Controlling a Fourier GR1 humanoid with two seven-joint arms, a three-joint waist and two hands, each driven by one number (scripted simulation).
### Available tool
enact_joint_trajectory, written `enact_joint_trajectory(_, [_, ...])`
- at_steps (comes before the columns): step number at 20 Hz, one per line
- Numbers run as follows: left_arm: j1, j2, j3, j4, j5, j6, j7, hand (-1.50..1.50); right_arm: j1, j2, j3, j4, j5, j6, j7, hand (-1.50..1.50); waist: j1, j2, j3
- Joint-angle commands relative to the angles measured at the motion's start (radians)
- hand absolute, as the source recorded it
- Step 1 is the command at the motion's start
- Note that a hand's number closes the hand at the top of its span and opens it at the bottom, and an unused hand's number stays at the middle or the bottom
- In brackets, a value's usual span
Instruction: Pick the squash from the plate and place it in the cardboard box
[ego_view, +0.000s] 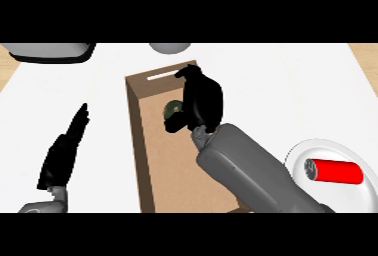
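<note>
The cardboard box (170, 170) beneath the right hand (201, 100) is plain brown board, matt and smooth, and the squash (175, 107) just left of that hand has a dull dark green skin. Both it and the left hand (65, 150) are flat matt black, while the grey forearm (251, 170) behind the right hand is smooth with a soft sheen. Right of that hand, the white plate (299, 150) looks smooth and glazed, the red can (338, 171) on it glossy, and the counter (310, 90) smooth matt white.
</note>
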Motion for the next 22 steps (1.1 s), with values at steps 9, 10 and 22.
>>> enact_joint_trajectory(9, [0.026,-0.009,0.011,-0.003,0.000,0.011,0.004,0.00,0.036,0.004,-0.152,-0.057,-0.008,-0.505,-0.101,-1.50,-0.026,-0.005,0.001])
enact_joint_trajectory(10, [0.052,0.034,0.029,-0.048,0.024,-0.030,-0.014,0.00,0.045,0.004,-0.179,-0.067,-0.032,-0.523,-0.122,-1.50,-0.018,-0.006,0.001])
enact_joint_trajectory(22, [0.071,0.036,0.059,-0.026,0.027,-0.021,-0.033,0.00,0.513,-0.270,-0.393,-0.668,-0.149,-0.453,-0.196,-1.50,-0.063,-0.012,0.001])
